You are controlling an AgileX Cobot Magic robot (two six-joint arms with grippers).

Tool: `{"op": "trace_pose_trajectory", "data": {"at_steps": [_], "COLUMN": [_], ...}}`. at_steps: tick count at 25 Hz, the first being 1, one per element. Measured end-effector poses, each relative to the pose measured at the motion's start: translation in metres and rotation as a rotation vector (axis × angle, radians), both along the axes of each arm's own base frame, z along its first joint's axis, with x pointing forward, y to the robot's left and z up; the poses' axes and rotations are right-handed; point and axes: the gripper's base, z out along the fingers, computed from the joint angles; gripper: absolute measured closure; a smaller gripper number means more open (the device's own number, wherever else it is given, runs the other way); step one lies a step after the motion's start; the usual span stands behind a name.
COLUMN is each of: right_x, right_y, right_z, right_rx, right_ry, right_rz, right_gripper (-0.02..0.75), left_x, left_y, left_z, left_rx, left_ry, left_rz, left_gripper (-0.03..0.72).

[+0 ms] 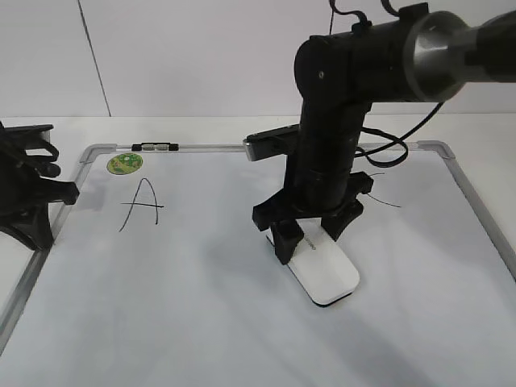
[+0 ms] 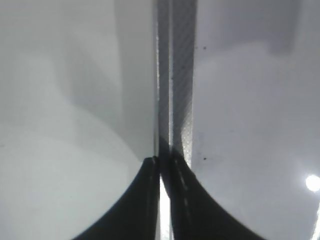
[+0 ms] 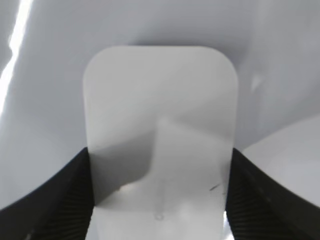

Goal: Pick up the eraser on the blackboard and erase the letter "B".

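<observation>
Right wrist view: the eraser (image 3: 160, 135) is being straddled across its narrow width by the right hand (image 3: 159, 200), fingers at both long edges, pinch likely. It is lying flat mid-blackboard (image 1: 201, 322). Judged light, rigid, slick plastic; sides are best gripped.

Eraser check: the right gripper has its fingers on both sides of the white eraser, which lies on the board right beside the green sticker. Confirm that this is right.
Not quite. The right gripper does straddle the eraser on the blackboard, but the eraser lies near the board's middle, not beside the green sticker. That sticker sits far off in the top-left corner, above the letter A. The exterior view shows it.
</observation>
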Motion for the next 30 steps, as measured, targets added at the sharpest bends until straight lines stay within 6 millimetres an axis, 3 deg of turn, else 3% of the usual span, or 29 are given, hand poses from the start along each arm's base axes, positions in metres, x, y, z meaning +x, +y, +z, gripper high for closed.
{"op": "trace_pose_trajectory", "data": {"at_steps": [7,15,30], "right_x": [0.000,0.010,0.003], "right_y": [-0.019,-0.062,-0.183], "right_z": [0.037,0.054,0.042], "right_rx": [0.028,0.046,0.047], "right_ry": [-0.083,-0.083,-0.037], "right_rz": [-0.029,-0.149,-0.422], "right_gripper": [0.201,0.201,0.201], "left_x": [0.000,0.000,-0.001], "left_y": [0.000,0.000,0.000], "left_z": [0.000,0.000,0.000], "left_rx": [0.000,0.000,0.000], "left_ry": [0.000,0.003,0.012], "left_rz": [0.000,0.000,-0.001], "left_gripper": [0.656,0.656,0.656]}}
